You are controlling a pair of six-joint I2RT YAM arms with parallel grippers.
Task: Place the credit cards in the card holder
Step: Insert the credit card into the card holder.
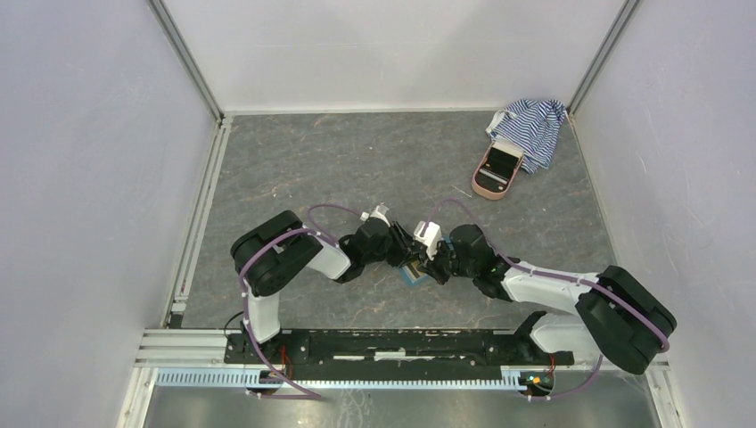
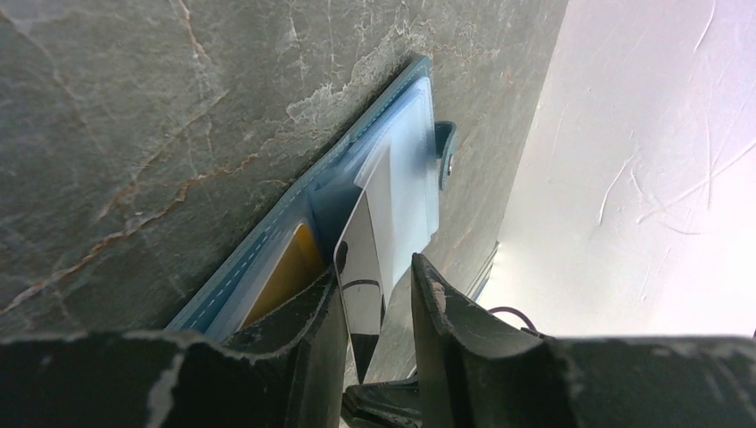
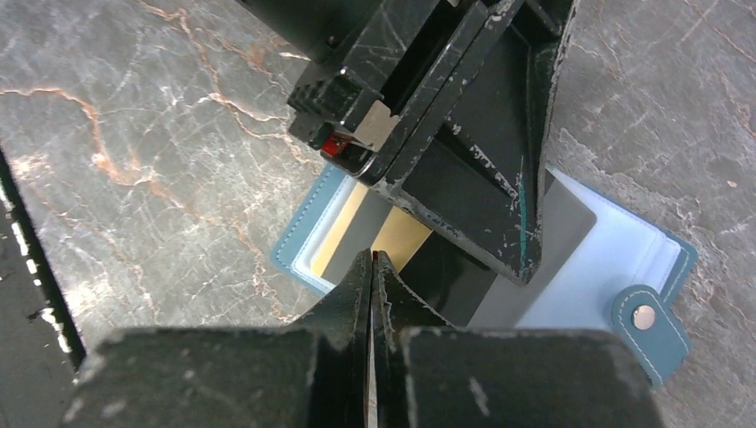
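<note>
The teal card holder (image 1: 412, 275) lies open on the table between both arms, pale blue inside (image 2: 397, 169), snap tab (image 3: 644, 316) at its far end. A tan-gold credit card (image 2: 290, 267) sits in its near pocket. A glossy dark grey credit card (image 2: 361, 259) stands between the jaws of my left gripper (image 2: 374, 272). It leans on one finger, with a gap to the other, and its front end reaches into the card holder (image 3: 615, 259). My right gripper (image 3: 372, 259) is shut, its tips over the gold card (image 3: 403, 236) at the holder's edge.
A pink oval case (image 1: 497, 169) lies open at the back right, with a blue-white striped cloth (image 1: 530, 129) just behind it in the corner. White walls enclose the grey marbled table (image 1: 357, 169) on three sides.
</note>
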